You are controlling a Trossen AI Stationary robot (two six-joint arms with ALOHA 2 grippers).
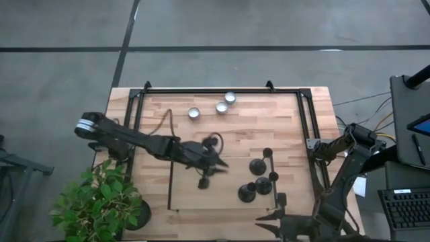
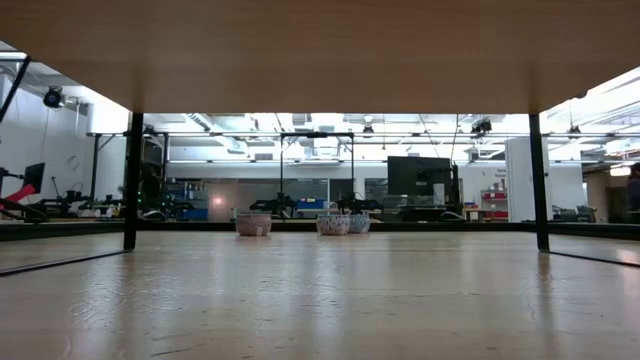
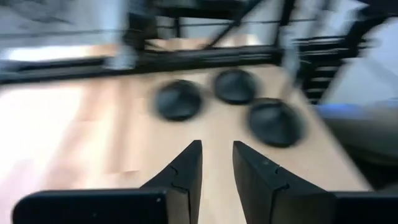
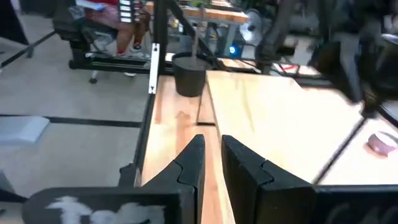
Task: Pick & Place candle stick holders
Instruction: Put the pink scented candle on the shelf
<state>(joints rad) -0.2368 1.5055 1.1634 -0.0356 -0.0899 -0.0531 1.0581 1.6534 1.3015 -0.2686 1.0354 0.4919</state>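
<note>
Three black candle stick holders stand upright on their round bases close together, right of the table's middle. They show blurred in the left wrist view. My left gripper is over the table's middle, just left of the holders and pointing at them. Its fingers are a little apart and empty. My right gripper waits at the near edge, right of centre, with its fingers almost together and empty.
Three white tealights in silver cups sit near the far edge and also show in the low view. A black frame rims the table. A potted plant stands at the near left corner.
</note>
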